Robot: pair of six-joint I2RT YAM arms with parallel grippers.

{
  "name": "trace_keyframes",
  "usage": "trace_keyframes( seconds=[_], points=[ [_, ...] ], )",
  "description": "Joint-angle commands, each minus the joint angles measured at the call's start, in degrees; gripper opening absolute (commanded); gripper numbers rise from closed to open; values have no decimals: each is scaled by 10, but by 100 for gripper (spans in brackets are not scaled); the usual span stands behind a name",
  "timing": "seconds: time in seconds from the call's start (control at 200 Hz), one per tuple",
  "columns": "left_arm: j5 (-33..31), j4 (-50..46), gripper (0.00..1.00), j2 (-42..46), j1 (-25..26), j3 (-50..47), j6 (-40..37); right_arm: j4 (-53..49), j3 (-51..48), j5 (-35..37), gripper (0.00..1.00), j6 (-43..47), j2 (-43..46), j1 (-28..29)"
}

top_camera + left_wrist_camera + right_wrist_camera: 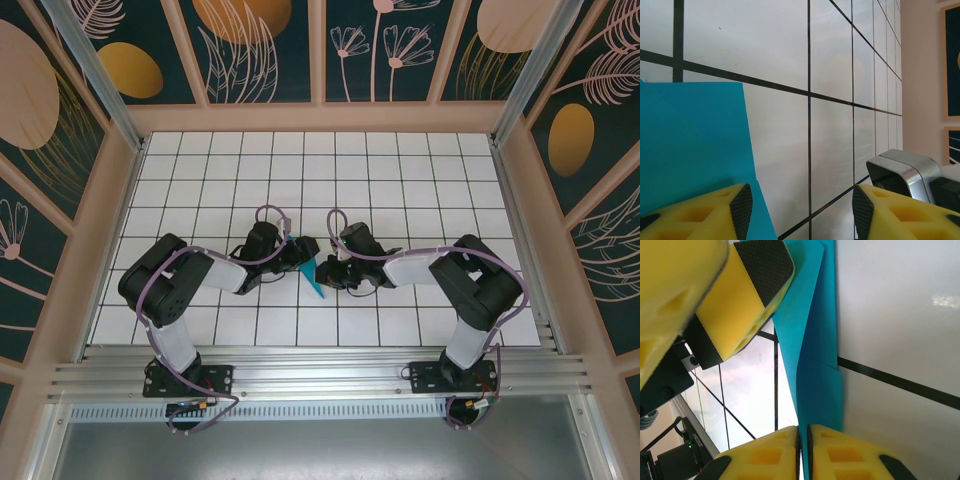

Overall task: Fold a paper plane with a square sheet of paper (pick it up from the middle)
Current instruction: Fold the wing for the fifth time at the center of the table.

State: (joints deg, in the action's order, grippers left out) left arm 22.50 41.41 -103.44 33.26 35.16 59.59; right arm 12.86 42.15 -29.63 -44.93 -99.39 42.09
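Closest to the lens, at the bottom of the right wrist view, the right gripper (803,432) has its two yellow fingers pressed together, with the edge of the sheet of paper (812,365) nipped between them. The sheet is already creased into a narrow teal strip of at least two layers. It rises from that pinch up the middle of the frame. In the overhead view it is a small pointed teal shape at the centre of the picture, between the two wrists.

The left gripper (800,200) sits just beside it with its jaws about half open and nothing between them. The paper lies at the lower left of its own view, running behind the left-hand finger. Its black pad (762,267) is close against the upper part of the strip, but I cannot tell whether it touches. Under everything is the white gridded table (400,180).

The hold looks narrow and sits on one edge, so a sideways tug could slip the paper out or tear it. If the left jaws close on only one layer, the fold may skew or spring open. The two grippers are very near each other, so a careless move could make them collide.
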Motion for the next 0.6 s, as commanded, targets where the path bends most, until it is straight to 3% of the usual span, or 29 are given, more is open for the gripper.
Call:
trace_keyframes(
  seconds=[0.0, 0.125, 0.591],
  points=[
    [-9, -45, 58, -26, -3, -5, -18, 0, -7, -7, 10, 0, -4, -1],
    [-8, -46, 58, -26, -3, -5, -18, -3, -13, -9, 6, 4, -8, -1],
    [-5, -45, 59, -34, -3, -3, -5, -4, -33, -37, 6, 30, -35, 0]
  ],
)
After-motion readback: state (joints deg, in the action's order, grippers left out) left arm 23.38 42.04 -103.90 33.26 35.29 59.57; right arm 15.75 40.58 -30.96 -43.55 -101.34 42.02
